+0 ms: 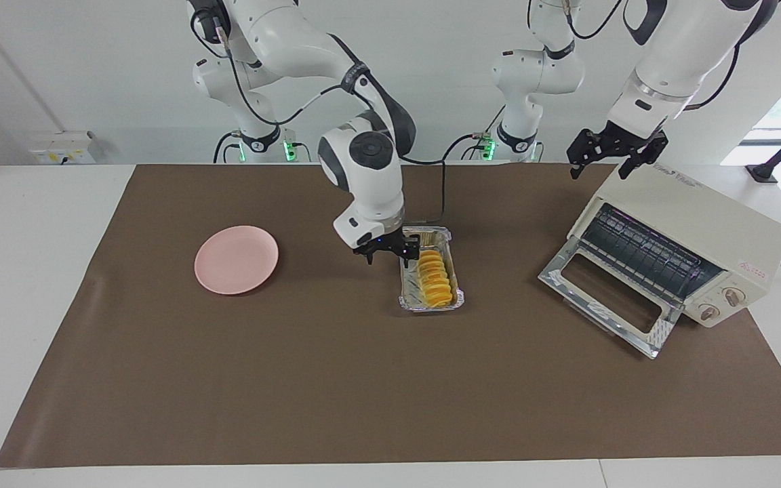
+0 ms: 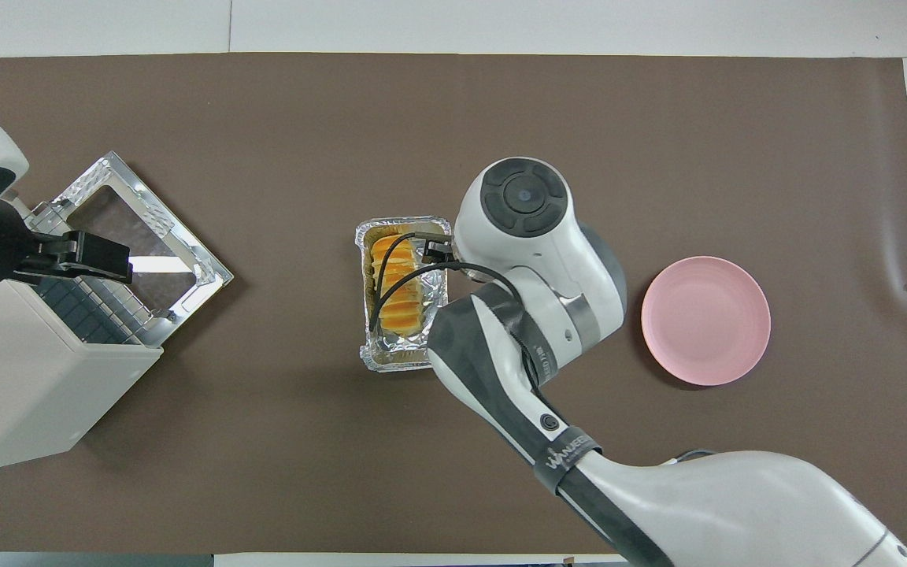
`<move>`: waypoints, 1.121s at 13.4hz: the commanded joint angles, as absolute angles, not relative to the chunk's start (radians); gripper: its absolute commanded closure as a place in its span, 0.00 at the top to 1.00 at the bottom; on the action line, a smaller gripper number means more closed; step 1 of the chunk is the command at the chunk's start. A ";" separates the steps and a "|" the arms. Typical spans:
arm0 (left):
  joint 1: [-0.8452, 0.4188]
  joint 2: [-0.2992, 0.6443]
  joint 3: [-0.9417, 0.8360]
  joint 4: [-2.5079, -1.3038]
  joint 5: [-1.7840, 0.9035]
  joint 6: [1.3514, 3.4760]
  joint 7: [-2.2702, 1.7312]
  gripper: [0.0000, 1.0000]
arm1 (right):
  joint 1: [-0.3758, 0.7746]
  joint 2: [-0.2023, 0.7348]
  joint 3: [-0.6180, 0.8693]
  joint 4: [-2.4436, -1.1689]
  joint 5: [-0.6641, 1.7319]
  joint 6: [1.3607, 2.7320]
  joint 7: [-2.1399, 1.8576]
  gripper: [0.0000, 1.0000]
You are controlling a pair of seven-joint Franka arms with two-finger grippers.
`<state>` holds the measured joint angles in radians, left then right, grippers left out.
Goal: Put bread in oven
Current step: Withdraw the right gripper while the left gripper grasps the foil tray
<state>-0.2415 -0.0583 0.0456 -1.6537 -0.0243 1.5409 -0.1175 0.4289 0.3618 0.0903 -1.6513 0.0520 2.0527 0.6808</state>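
The golden ridged bread [image 1: 432, 276] lies in a crinkled silver foil tray [image 1: 409, 303] at the middle of the brown mat; it also shows in the overhead view [image 2: 398, 295]. My right gripper [image 1: 387, 256] is low at the tray's corner nearer the robots, open, with its fingers either side of the tray's rim on the right arm's side. The cream-white oven [image 1: 675, 217] stands at the left arm's end, its glass door [image 1: 607, 298] dropped open. My left gripper [image 1: 601, 169] hangs open and empty above the oven's top edge.
A pink plate [image 1: 236, 259] lies on the mat toward the right arm's end, apart from the tray. A black cable from the right wrist loops over the tray [image 2: 390, 358] in the overhead view. The oven's power cord runs off the table's end.
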 commanded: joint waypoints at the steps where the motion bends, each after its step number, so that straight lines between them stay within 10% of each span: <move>1: -0.330 0.053 0.054 -1.570 -0.029 1.571 -0.216 1.00 | 0.269 0.276 0.100 -1.670 0.051 1.987 0.449 1.00; 8: -0.575 0.334 0.054 -1.526 -0.032 1.911 -0.491 1.00 | 0.009 0.117 0.098 -1.671 0.037 1.758 0.002 1.00; 15: -0.715 0.419 0.054 -1.666 -0.031 2.074 -0.647 0.94 | -0.066 -0.061 0.100 -1.674 -0.026 1.551 -0.080 1.00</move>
